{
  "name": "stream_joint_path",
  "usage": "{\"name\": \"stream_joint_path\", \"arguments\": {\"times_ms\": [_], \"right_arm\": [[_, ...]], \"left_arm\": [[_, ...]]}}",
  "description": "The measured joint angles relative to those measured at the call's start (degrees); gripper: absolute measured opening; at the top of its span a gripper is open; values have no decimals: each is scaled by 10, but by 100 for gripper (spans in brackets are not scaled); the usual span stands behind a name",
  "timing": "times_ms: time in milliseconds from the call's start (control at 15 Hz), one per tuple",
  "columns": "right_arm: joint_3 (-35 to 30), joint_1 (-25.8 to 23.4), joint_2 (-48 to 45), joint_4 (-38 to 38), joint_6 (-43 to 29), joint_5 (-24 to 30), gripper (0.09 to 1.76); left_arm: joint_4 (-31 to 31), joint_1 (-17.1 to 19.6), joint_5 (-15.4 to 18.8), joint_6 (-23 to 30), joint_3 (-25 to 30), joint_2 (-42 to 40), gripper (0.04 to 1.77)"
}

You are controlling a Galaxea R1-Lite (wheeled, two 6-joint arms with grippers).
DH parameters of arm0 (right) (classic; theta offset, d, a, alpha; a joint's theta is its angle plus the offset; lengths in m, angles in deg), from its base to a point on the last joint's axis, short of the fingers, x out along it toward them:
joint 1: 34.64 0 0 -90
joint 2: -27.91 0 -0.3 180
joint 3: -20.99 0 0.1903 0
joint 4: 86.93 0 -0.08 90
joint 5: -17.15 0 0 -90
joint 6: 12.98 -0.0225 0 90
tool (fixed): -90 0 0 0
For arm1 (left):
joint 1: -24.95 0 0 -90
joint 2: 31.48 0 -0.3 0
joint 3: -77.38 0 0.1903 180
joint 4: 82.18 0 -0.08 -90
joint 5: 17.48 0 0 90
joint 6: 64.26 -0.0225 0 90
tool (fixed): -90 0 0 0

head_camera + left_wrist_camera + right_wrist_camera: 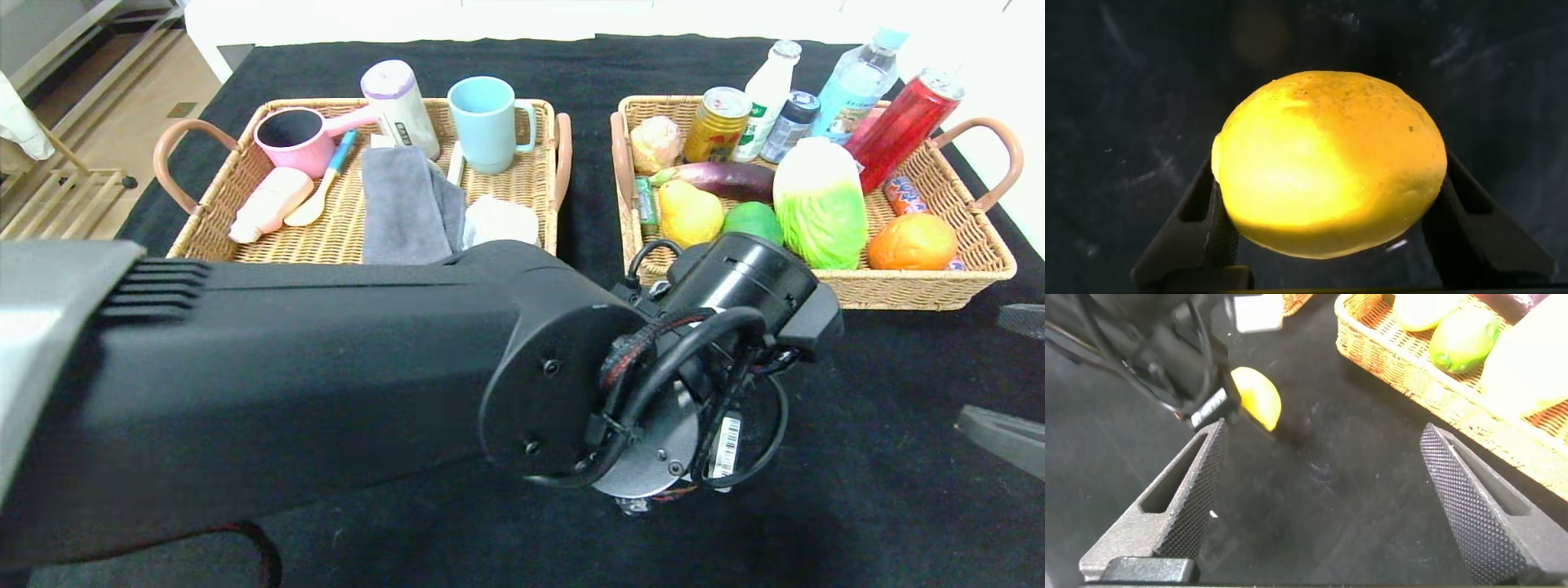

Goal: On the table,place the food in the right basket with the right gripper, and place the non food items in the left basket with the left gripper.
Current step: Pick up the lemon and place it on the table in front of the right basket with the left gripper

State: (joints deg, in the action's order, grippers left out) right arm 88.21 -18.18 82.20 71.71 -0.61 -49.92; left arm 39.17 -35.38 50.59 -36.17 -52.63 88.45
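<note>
A yellow lemon sits between the fingers of my left gripper, which touch it on both sides over the black tablecloth. In the head view my left arm points down in front of the right basket and hides the lemon. The lemon also shows in the right wrist view under the left gripper. My right gripper is open and empty, low over the cloth at the right edge. The left basket holds non-food items.
The right basket holds a pear, an eggplant, cabbage, an orange, cans and bottles. The left basket holds a blue mug, a pink pot, a grey cloth and a spoon.
</note>
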Motion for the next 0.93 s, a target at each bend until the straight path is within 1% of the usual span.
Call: {"name": "stream_joint_path", "arguments": {"times_ms": [133,267,933], "right_arm": [[0,0,2,-1,0,0,171],[-1,0,5,-1,0,0,171],[-5,2,13,-1,1,3,171]], "left_arm": [[7,-2,0,-4,-2,9,126],[31,-3,-2,-15,4,15,126],[36,-3,-6,-17,17,18,126]]}}
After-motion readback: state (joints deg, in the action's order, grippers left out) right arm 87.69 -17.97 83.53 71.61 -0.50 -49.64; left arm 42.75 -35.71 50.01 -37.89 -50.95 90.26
